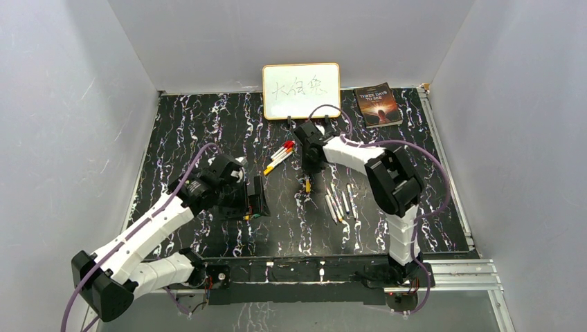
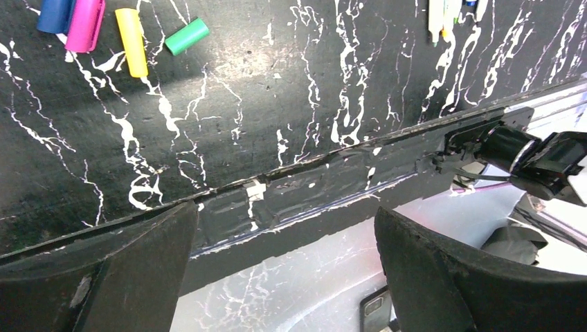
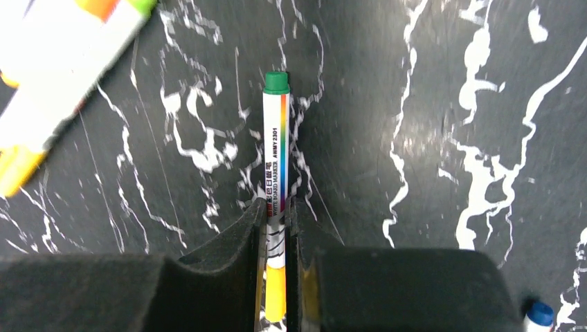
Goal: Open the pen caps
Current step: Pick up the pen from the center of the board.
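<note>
Green end of pen (image 3: 275, 166): right wrist view only

White shells and black joint housings clad the left arm (image 1: 149, 229) and right arm (image 1: 402, 232); purple cables (image 1: 185, 174) loop along both. The left hand (image 2: 285, 211) and right hand (image 3: 275, 207) are matte black.

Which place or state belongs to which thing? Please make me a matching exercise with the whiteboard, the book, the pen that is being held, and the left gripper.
Things:
1. small white whiteboard with pale frame
2. dark paperback book
3. white marker pen with rainbow stripe
4. left gripper

Places or states:
A. open, holding nothing
B. lying flat at the far right corner of the black marbled table
C. clamped in the right gripper
D. standing at the middle of the far edge

Pairs: 1-D, 2-B, 3-C, 4-A
</note>
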Controlling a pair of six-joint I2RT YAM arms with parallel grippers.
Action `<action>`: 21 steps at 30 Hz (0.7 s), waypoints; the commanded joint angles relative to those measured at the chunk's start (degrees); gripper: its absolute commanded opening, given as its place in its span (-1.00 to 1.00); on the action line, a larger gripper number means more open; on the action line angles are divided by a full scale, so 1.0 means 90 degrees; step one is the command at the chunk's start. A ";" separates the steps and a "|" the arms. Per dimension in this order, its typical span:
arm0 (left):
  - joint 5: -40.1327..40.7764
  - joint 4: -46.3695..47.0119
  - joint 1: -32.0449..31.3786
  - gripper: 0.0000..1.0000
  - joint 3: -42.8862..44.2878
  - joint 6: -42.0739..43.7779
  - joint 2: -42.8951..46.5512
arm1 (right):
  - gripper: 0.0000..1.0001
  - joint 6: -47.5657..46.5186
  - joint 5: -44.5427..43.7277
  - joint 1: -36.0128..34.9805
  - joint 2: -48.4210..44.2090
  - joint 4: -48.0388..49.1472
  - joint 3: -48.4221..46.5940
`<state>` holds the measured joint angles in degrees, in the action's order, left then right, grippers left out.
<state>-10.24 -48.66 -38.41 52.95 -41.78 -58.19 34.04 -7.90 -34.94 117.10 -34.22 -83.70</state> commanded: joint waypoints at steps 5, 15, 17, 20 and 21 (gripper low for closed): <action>-0.0397 -0.0107 0.0030 0.97 0.0491 -0.0420 -0.0038 | -1.00 -0.0365 0.0756 -0.0094 -0.0691 0.0077 0.1068; -0.0411 0.0381 0.0030 0.97 0.0451 -0.0612 -0.0236 | -1.00 -0.0705 0.1059 -0.0209 -0.1277 0.0116 0.1014; -0.0452 0.0535 0.0027 0.97 0.0383 -0.0526 -0.0334 | -1.00 -0.0774 0.1014 -0.0207 -0.1404 0.0178 0.1144; -0.0467 0.0788 0.0022 0.97 0.0256 -0.0402 -0.0456 | -1.00 -0.0901 0.0944 -0.0201 -0.1525 0.0240 0.1306; -0.0459 0.0820 0.0026 0.97 0.0226 -0.0380 -0.0508 | -1.00 -0.0939 0.0918 -0.0204 -0.1561 0.0249 0.1340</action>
<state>-12.78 -44.05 -38.41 55.57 -46.44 -61.67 28.10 1.08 -36.86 106.72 -33.43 -72.84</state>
